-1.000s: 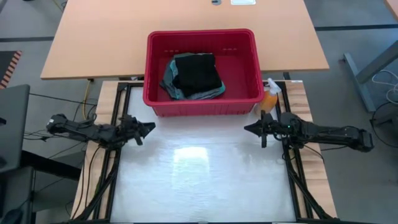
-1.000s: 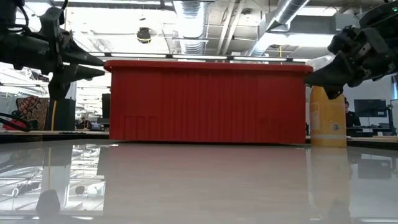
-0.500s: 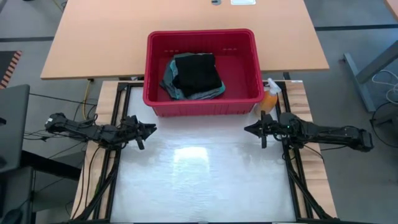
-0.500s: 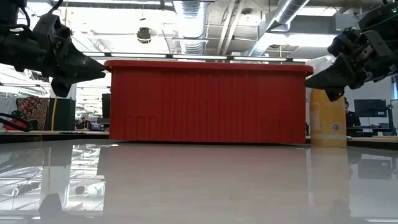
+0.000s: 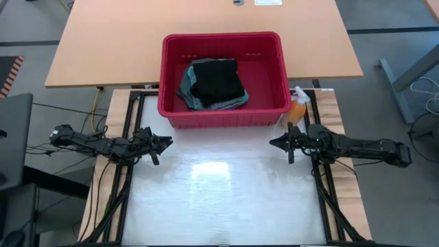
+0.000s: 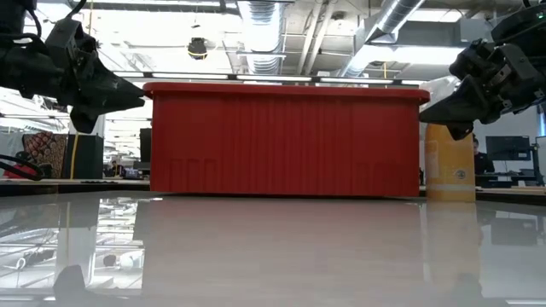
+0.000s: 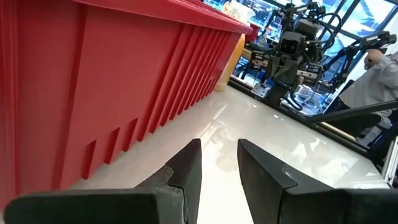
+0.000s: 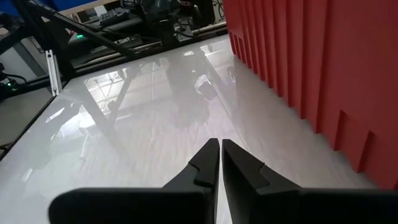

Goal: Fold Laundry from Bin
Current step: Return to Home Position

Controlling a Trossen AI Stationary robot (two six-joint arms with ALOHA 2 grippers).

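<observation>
The left gripper (image 5: 167, 143) and right gripper (image 5: 272, 143) are hovering level over the worktop (image 5: 219, 199), pointing inward, left jaws slightly apart, right jaws together. The laundry (image 5: 216, 82) is lying folded inside the bin (image 5: 221, 116).

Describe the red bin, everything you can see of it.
The red bin is a rectangular plastic basket with a thick rim, ribbed walls and short slots low in its sides. It stands upright at the far end of the white tabletop. A folded stack of laundry, black over teal, lies inside. An orange bottle stands beside its near right corner.
</observation>
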